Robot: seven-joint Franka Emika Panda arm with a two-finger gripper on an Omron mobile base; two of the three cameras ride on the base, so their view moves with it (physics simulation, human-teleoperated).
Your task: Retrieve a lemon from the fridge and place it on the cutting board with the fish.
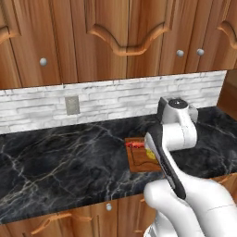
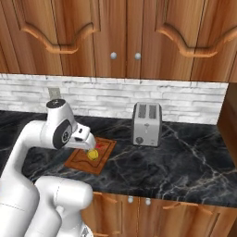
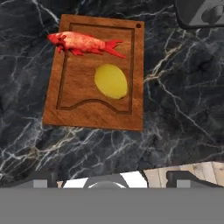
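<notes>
The yellow lemon [image 3: 111, 81] lies on the brown cutting board [image 3: 70, 109], just below the red-orange fish [image 3: 83, 43] that rests along the board's far edge. My gripper [image 3: 113, 178] hangs above the board's near side, open, its fingertips [image 3: 41, 179] wide apart with nothing between them. In the right base view the gripper [image 2: 90, 147] sits just over the lemon [image 2: 93, 155], with the fish [image 2: 100, 145] behind it on the board [image 2: 76, 163]. The left base view has lemon [image 1: 149, 153] and fish [image 1: 135, 145] peeking out beside my forearm. The fridge is out of view.
A silver toaster [image 2: 147, 124] stands on the black marble counter [image 2: 185, 162] to the right of the board. Wooden wall cabinets [image 2: 120, 32] hang above the white brick backsplash, with an outlet [image 1: 72, 105] on it. The counter's front edge runs just below the board.
</notes>
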